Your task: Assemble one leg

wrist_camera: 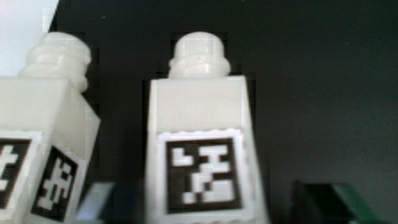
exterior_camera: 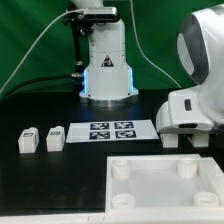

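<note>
Your jaws are hanging open over a leg.
You are looking at jaws spread wide and gripping nothing, while the leg [wrist_camera: 201, 130] is lying on the black table [wrist_camera: 320, 90] between the fingertips [wrist_camera: 347, 205], with a second leg [wrist_camera: 50, 130] just beside it.

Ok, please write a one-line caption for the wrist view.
Close-up of a white leg beside a second leg, both showing black-and-white marker tags.

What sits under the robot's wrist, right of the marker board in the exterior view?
A leg beside a second leg, tags showing. In the exterior view the arm covers most of both.
</note>
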### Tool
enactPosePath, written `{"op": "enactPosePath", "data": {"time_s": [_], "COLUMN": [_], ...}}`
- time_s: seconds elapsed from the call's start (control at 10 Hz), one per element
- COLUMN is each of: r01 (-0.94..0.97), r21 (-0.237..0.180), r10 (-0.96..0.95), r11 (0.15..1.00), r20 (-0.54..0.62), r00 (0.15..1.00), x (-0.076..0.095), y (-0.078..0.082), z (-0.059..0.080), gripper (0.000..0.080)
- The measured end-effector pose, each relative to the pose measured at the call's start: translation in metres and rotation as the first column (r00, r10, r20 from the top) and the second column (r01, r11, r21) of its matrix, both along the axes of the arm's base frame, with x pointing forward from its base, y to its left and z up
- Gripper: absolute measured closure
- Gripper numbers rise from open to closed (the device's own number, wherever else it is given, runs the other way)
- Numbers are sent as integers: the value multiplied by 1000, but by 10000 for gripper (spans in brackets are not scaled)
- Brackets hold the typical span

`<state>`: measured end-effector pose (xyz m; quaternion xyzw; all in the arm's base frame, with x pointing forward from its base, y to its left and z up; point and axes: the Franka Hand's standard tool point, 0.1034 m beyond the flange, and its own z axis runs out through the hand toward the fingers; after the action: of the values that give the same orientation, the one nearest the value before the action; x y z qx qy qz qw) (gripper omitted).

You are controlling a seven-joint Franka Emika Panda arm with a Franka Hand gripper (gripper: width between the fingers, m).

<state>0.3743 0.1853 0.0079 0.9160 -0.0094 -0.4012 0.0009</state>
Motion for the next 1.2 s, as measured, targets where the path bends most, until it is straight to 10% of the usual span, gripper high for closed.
{"op": "enactPosePath", "data": {"time_s": [0.9,1.2], "r01": [1,-40], "r21": [1,71], "r10": [-1,32], "r11": [1000,997], "r20": [10,108], "r00": [1000,994], "x": [1,45], "y": [0,-24], "z": [0,47], "gripper": [509,508]}}
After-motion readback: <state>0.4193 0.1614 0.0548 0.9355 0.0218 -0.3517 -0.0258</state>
